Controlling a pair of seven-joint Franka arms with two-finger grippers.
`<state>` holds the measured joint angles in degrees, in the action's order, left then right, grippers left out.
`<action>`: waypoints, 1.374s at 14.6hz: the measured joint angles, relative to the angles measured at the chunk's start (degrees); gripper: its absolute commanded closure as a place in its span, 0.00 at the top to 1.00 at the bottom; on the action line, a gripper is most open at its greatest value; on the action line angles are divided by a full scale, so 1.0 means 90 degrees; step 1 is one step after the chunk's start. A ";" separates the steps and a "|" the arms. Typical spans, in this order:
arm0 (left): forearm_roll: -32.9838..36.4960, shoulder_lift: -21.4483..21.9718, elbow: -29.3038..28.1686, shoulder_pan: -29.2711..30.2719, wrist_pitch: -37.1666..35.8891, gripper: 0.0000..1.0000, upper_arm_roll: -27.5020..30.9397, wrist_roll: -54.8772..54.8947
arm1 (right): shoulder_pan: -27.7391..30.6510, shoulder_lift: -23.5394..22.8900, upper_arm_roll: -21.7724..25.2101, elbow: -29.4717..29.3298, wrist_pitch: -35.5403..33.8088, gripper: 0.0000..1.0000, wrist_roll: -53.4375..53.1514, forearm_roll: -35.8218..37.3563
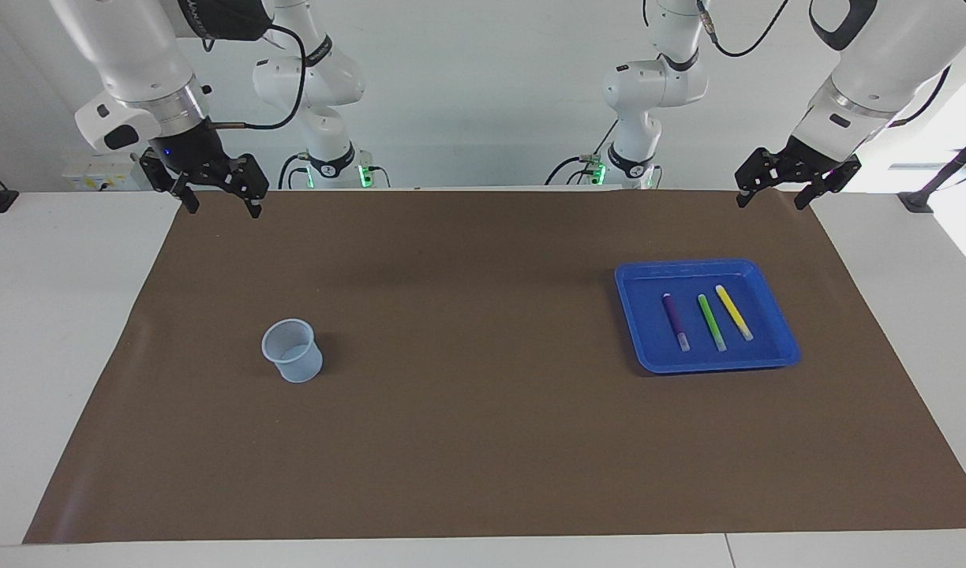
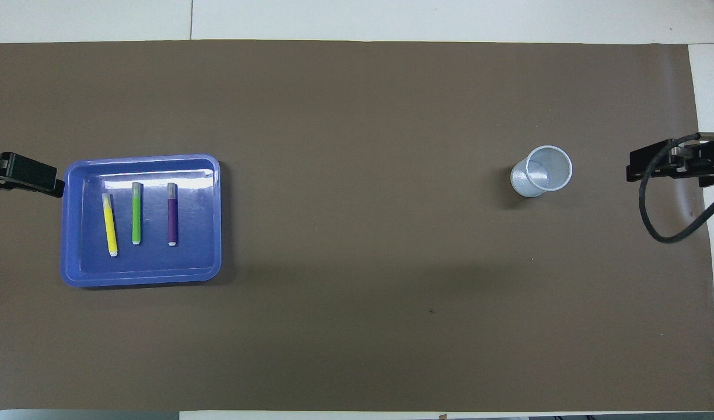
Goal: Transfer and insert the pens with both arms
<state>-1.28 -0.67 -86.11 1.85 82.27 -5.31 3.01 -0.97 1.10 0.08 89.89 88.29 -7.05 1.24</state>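
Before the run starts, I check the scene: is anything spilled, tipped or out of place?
Nothing stands out. Three pens lie side by side in the tray; the cup stands upright; left gripper and right gripper wait open.

a brown mat (image 1: 483,442) covers the worktop (image 1: 65,315). toward the left arm's end sits a blue tray (image 1: 779,319) with three pens side by side in it: a purple pen (image 1: 675,321), a green pen (image 1: 711,322) and a yellow pen (image 1: 734,312), apart from one another. toward the right arm's end a pale mesh cup (image 1: 292,351) stands upright on the mat. the left hand (image 1: 781,189) hangs with fingers apart high over the mat's left end, by the tray. the right hand (image 1: 221,192) hangs likewise, fingers spread, over the mat's right end. both arms wait.
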 measured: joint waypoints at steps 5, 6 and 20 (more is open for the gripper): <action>-0.0020 0.0001 0.0000 0.0015 -0.0008 1.00 0.0014 -0.0002 | 0.0000 0.0000 0.0000 0.0000 0.0000 1.00 0.0000 0.0000; -0.0023 0.0003 0.0000 0.0016 -0.0008 1.00 0.0017 -0.0003 | 0.0000 0.0000 0.0000 0.0000 0.0000 1.00 0.0000 0.0000; -0.0033 0.0028 0.0002 0.0019 -0.0011 1.00 0.0041 -0.0090 | 0.0000 0.0000 0.0000 0.0000 0.0000 1.00 0.0000 -0.0001</action>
<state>-1.57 -0.41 -86.10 2.02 82.17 -4.94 2.20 -0.97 1.10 0.08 89.89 88.29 -7.05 1.24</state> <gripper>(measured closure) 0.000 0.000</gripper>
